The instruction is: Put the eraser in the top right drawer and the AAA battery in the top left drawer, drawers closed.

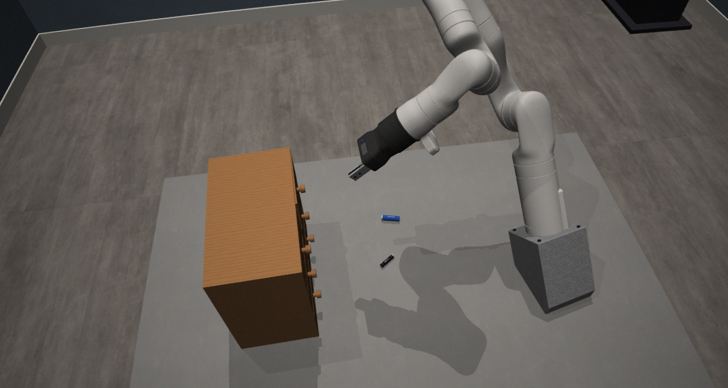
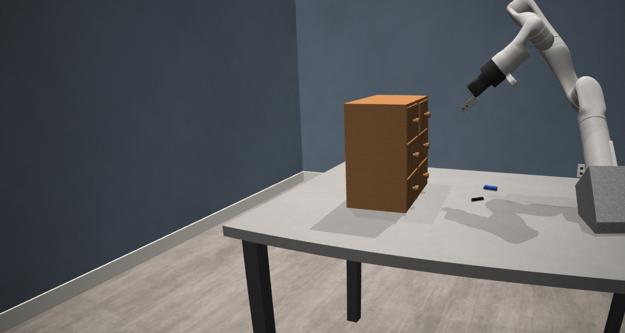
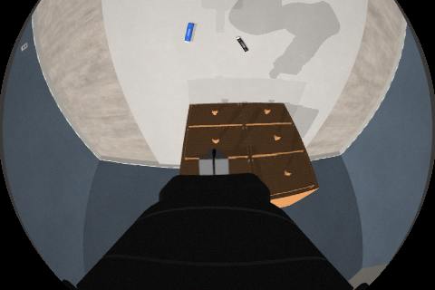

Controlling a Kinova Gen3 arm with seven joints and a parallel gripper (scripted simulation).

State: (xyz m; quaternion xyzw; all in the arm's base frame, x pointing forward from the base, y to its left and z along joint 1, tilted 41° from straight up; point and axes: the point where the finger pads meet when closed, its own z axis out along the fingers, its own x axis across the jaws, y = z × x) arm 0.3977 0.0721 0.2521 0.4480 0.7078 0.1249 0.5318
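The small wooden chest [image 1: 249,222] [image 2: 375,152] [image 3: 242,140] stands upright on the table, and all its drawers look pushed in. My gripper [image 1: 356,174] [image 2: 466,107] [image 3: 214,157] is shut and empty. It hangs in the air level with the chest's top row, well clear of the drawer fronts. The blue eraser [image 1: 390,217] [image 2: 490,187] [image 3: 188,32] lies on the table in front of the chest. The small black AAA battery [image 1: 387,261] [image 2: 477,198] [image 3: 242,43] lies a little apart from it, also on the table.
The grey table [image 1: 458,355] [image 2: 393,243] carries the arm's grey base block [image 1: 554,263] [image 2: 605,197] at its right end. Wooden knobs [image 1: 300,188] stick out of the drawer fronts. The table edge runs close behind the chest.
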